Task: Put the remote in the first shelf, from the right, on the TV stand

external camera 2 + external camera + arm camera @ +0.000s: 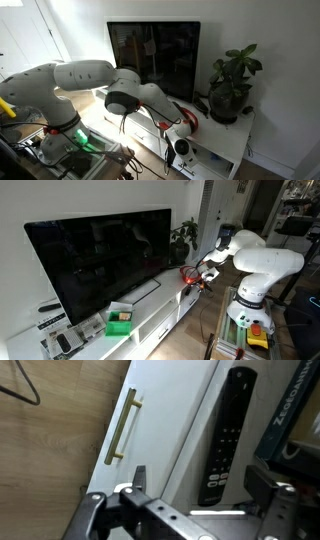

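Observation:
The black remote (225, 435) lies flat in the open shelf of the glossy white TV stand (175, 420), close to its front edge. My gripper (205, 485) is open just above it, one finger on each side of the remote's button end, not closed on it. In both exterior views the gripper (195, 277) (181, 132) hovers in front of the stand (150, 302) (228, 150) near the end by the plant, and in one of them the remote shows in the shelf. The big black TV (100, 260) (155, 55) stands on the stand behind it.
A gold drawer handle (122, 427) sits on the stand's front, above wood floor (50, 450). A dark printed box (298, 405) lies right beside the remote. A potted plant (232, 85) stands at the stand's end. A green box (120, 321) and more remotes (62, 340) lie at the other end.

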